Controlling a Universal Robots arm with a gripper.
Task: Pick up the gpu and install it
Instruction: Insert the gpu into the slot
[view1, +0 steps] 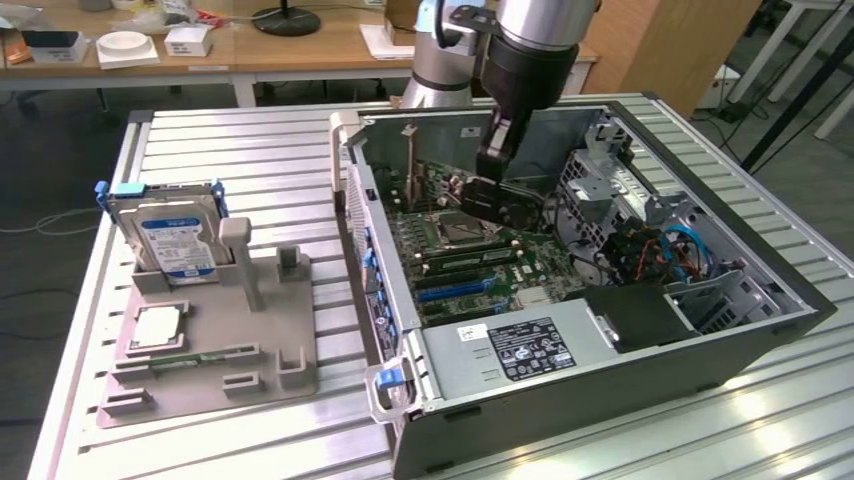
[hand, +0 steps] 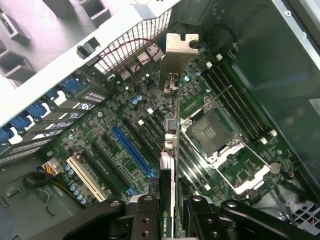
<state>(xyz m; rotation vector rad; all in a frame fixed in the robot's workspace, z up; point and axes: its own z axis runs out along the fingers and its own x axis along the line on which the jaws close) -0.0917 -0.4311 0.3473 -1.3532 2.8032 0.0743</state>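
**While clamped edge-on in the gripper (hand: 170, 220), the gpu (hand: 170, 165) hangs inside the open computer case (view1: 747, 330)**

As the wrist view looks down along the fingers (hand: 145, 215), the gripper is seen closed on the gpu, with one black finger against each face of the thin card. The card runs straight away from the fingers. Its pale metal bracket (hand: 179, 52) stands at the far end, near the perforated rear wall (hand: 127, 42) of the case. The gpu lies over the black slots of the motherboard (hand: 100, 145), between the long blue slot (hand: 132, 152) and the bare processor socket (hand: 210, 132).

Whether the card's lower edge touches a slot cannot be told. In the exterior view the arm (view1: 527, 60) reaches into the case from 12 o'clock. The dark gripper body there is above the card, which can be picked out against the board.

The case lies on a slatted metal table (view1: 240, 140) with its open side facing up. Seen from the gripper in the exterior view:
- The drive cage (view1: 627, 195) is at 3 o'clock.
- The blue cables (view1: 681, 245) are at 4 o'clock.
- The power supply (view1: 527, 345) is at 6 o'clock.
- The rear wall is at 9 o'clock.
- Farther out along 9 o'clock, outside the case and well apart, a hard drive (view1: 171, 240) stands upright in a grey holder (view1: 267, 340).
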